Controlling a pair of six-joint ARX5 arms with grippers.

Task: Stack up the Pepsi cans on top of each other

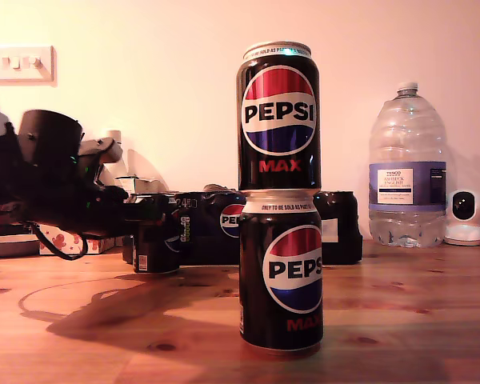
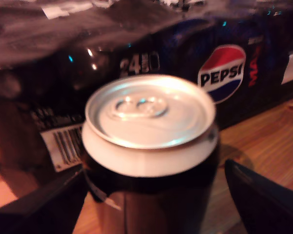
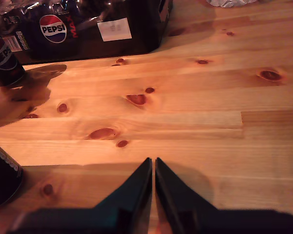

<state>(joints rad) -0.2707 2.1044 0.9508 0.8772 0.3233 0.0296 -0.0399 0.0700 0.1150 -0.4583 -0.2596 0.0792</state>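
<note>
Two Pepsi cans stand stacked in the middle of the exterior view, the upper can (image 1: 278,116) upright on the lower can (image 1: 282,272). A third Pepsi can (image 1: 155,250) (image 2: 151,146) stands on the table toward the exterior view's left, close in front of the multipack. My first gripper (image 2: 154,168) (image 1: 155,232) is open around this can: one finger (image 2: 44,202) lies against its side, and the other finger (image 2: 263,195) shows a small gap. My second gripper (image 3: 154,163) is shut on nothing above bare wood. It sees the third can (image 3: 4,61) and the lower can's edge (image 3: 1,178).
A black shrink-wrapped Pepsi multipack (image 1: 336,228) (image 2: 224,73) (image 3: 93,27) lies behind the cans. A large clear water bottle (image 1: 407,168) and a small white camera (image 1: 465,218) stand at the exterior view's right. The wooden table (image 1: 416,320) stretches toward the front.
</note>
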